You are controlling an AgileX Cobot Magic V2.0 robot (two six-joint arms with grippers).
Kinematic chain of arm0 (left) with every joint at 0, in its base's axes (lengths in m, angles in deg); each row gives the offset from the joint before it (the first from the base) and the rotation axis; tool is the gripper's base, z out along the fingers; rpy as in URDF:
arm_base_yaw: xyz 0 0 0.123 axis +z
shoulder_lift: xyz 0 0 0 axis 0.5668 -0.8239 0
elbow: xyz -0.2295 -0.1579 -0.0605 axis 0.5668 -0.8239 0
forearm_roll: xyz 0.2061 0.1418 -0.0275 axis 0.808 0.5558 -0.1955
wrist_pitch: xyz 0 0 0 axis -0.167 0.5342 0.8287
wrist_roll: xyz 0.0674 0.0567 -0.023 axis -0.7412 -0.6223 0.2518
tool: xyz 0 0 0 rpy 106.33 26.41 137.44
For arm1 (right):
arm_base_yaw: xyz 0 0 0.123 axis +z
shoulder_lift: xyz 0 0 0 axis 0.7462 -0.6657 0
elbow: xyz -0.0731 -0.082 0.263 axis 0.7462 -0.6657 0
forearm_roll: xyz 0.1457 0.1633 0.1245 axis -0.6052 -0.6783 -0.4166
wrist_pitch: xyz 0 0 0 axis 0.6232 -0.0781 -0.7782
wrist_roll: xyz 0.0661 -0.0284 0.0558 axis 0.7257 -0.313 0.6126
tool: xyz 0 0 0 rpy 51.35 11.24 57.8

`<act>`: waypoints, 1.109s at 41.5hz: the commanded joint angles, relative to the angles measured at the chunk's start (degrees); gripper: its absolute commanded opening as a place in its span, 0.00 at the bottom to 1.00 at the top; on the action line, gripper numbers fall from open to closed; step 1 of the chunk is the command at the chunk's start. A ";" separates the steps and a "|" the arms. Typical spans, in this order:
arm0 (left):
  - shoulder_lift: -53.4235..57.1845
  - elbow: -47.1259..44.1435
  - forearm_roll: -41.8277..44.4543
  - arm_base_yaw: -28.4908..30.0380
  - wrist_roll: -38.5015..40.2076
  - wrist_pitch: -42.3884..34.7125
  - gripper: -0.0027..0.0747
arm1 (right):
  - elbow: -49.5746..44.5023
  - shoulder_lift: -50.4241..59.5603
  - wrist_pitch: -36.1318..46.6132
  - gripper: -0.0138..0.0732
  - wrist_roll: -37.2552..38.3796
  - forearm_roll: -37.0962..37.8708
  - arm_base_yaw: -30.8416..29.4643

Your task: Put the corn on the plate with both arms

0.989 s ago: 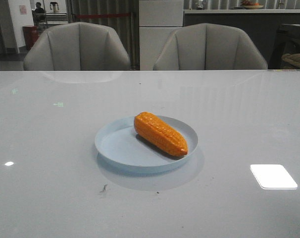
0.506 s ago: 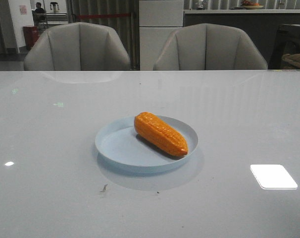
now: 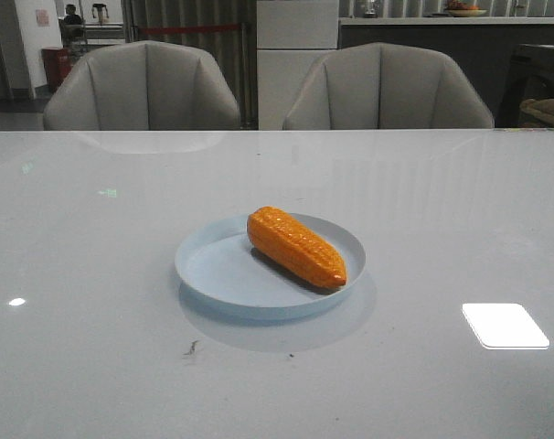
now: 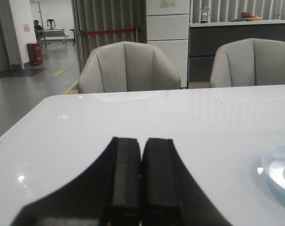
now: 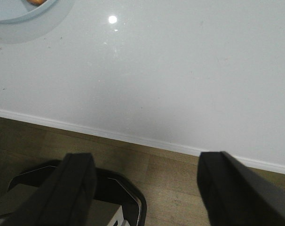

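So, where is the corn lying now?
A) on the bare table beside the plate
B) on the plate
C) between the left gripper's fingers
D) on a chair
B: the corn lies across the plate, its tapered end near the rim; no gripper touches it.

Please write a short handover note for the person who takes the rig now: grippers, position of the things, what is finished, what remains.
Left gripper: shut, empty, above the table, away from the plate.
Right gripper: open, empty, at the table's near edge.
Corn: lies on the plate, on its right half, tapered end toward the front right rim.
Done: corn is on the plate, both arms clear of it.
Left: nothing visible.
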 commanded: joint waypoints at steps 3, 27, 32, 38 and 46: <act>0.95 -2.12 -0.52 -0.10 0.39 -4.40 0.15 | 1.49 0.05 2.51 0.80 -0.02 -0.11 -0.26; 0.95 -2.12 -0.52 -0.10 0.39 -4.40 0.15 | 1.49 6.59 2.07 0.76 -0.02 4.77 -2.47; 0.95 -2.12 -0.52 -0.10 0.39 -4.40 0.15 | 1.49 11.05 2.29 0.55 -0.02 5.28 -4.97; 0.95 -2.12 -0.52 -0.10 0.39 -4.40 0.15 | 1.49 15.66 4.67 0.26 -0.02 5.28 -5.97; 0.95 -2.12 -0.52 -0.10 0.39 -4.40 0.15 | -0.56 21.64 14.30 0.23 -0.02 5.35 -7.54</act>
